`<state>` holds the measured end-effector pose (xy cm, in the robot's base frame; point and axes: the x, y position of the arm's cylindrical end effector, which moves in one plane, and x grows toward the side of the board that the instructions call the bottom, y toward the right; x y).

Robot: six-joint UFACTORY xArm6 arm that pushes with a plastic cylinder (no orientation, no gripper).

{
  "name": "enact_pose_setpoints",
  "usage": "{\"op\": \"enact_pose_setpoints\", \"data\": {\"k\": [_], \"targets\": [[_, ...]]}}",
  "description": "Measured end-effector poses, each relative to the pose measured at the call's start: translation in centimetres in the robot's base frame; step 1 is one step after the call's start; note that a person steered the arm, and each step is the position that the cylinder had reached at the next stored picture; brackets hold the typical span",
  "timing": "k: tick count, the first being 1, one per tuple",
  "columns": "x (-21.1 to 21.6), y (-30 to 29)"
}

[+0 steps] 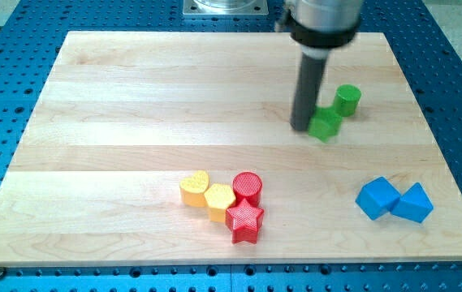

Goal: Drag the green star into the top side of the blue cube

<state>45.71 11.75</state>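
The green star (325, 124) lies on the wooden board at the upper right, touching a green cylinder (347, 100) just above and to its right. My tip (301, 126) stands against the star's left side. The blue cube (377, 198) sits at the lower right, well below the star, and touches a blue triangular block (413, 203) on its right.
A cluster sits at the lower middle: a yellow heart (195, 188), a yellow hexagon (219, 201), a red cylinder (248, 188) and a red star (244, 221). The wooden board (133, 105) lies on a blue perforated table.
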Motion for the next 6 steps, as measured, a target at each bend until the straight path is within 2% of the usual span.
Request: {"op": "enact_pose_setpoints", "data": {"k": [1,2,3,4,5,6], "targets": [[0.3,-2.1],[-6.4,-1.2],[-4.5,1.3],[5.5,2.5],[2.6,0.3],[0.6,3.1]]}}
